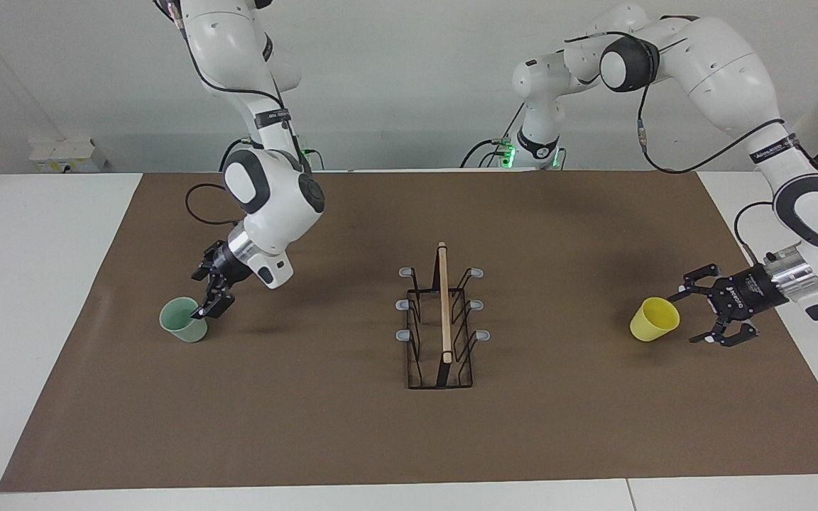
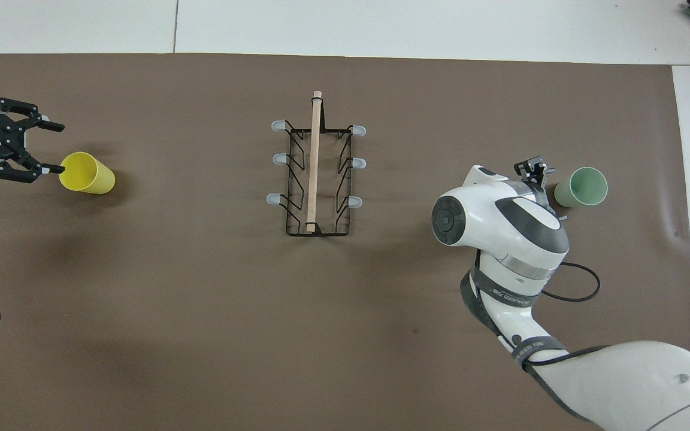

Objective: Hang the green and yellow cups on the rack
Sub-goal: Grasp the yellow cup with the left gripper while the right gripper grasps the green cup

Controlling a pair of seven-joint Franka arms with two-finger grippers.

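Jaws on the right gripper (image 1: 209,301) sit at the rim of the green cup (image 1: 183,320), both fingers open and still outside the wall, not yet pinching the rim. Jaws on the left gripper (image 1: 709,316) are spread wide and slant down toward the table, just beside the yellow cup (image 1: 654,319), which is tipped with its mouth toward them; one fingertip looks to be at the rim. The step in hand, as I judge it, is taking both cups at once: each gripper should close on a single wall of its cup near the rim, firmly enough that the light plastic does not slip yet without crushing it, then lift clear before turning toward the pegs. Green stands toward the right arm's end of the brown table (image 1: 352,440), yellow toward the left arm's end, and the rack (image 1: 442,319) stands between them, well apart from both, its grey-tipped pegs all bare.
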